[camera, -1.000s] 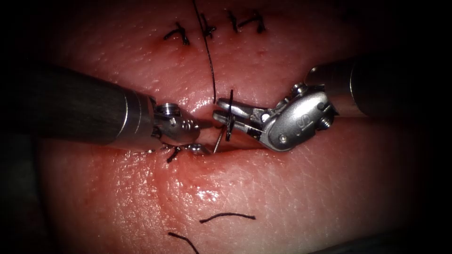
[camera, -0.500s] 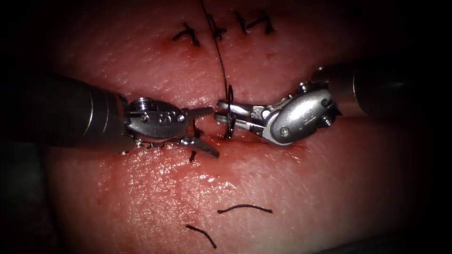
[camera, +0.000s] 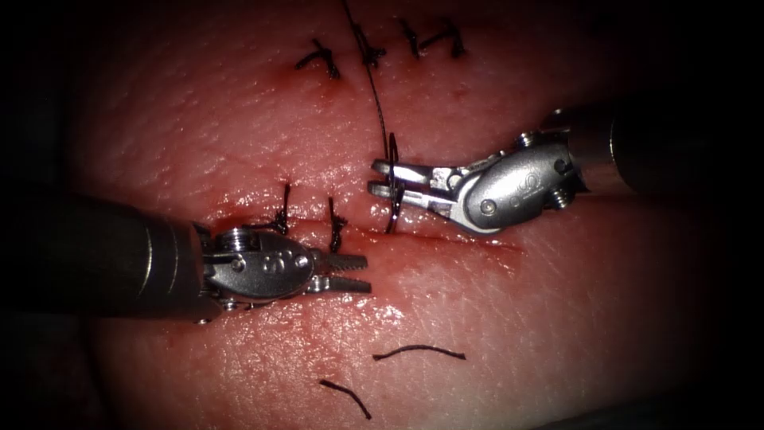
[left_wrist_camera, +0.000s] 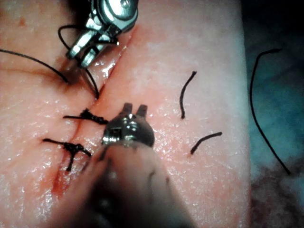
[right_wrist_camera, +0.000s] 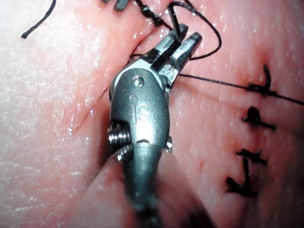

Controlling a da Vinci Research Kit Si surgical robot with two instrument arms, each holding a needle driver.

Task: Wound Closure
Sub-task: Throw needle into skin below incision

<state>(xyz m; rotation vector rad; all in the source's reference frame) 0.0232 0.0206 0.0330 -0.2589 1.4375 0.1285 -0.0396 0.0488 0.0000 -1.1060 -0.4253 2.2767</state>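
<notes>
The right tool is just over the cut, jaws slightly parted, with a loop of thread around them. Thread is running up from the loop. The left tool is lying below the cut, jaws slightly parted, gripping nothing. Two stitches are sitting just above it. Two cut ends are lying well below both tools.
</notes>
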